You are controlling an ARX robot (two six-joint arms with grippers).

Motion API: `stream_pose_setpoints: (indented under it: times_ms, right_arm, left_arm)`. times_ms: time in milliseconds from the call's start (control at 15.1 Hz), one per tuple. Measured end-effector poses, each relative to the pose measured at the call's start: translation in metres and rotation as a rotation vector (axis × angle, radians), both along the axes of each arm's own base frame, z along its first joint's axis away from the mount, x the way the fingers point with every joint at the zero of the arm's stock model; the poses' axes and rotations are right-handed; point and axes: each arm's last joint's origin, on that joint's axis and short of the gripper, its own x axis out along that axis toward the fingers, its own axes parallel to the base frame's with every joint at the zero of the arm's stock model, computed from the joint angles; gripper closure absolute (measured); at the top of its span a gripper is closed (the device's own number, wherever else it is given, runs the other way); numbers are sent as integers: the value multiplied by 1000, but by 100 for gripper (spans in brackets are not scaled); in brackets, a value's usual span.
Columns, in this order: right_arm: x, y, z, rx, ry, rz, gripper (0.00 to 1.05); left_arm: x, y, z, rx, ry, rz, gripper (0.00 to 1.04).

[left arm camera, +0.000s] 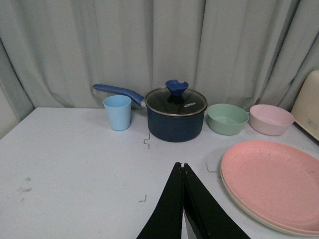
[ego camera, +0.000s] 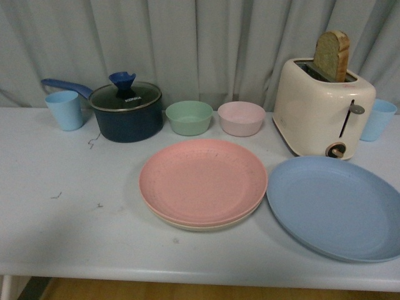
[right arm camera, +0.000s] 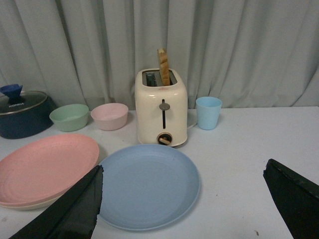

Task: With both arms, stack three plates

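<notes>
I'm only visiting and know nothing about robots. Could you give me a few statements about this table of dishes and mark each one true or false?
1. The round pink speckled plate lies on top of the round beige plate. True.
2. The round light blue plate is already on that stack. False: it lies alone on the white table, beside the stack and in front of the cream toaster.
3. A slice of bread stands in the toaster. True.
4. The dark blue saucepan has no lid. False: a glass lid sits on it.
5. The right gripper has its black fingers spread wide apart. True.
</notes>
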Motion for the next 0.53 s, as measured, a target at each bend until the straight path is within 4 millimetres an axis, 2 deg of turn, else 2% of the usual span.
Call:
stream_pose_setpoints:
  times_ms: [199, 265, 331, 530]
  right_arm:
    - [0, 0, 0, 0, 0, 0, 6]
    - [0, 0, 0, 0, 0, 0, 6]
    - [0, 0, 0, 0, 0, 0, 6]
    - [0, 0, 0, 0, 0, 0, 6]
  left_arm:
    - [-12, 0, -3, 0, -9, 0, 103]
    - [-16, 0, -7, 0, -41, 0, 103]
    - [-19, 0, -14, 0, 4, -2, 103]
    - [-30, 0, -9, 0, -23, -1, 103]
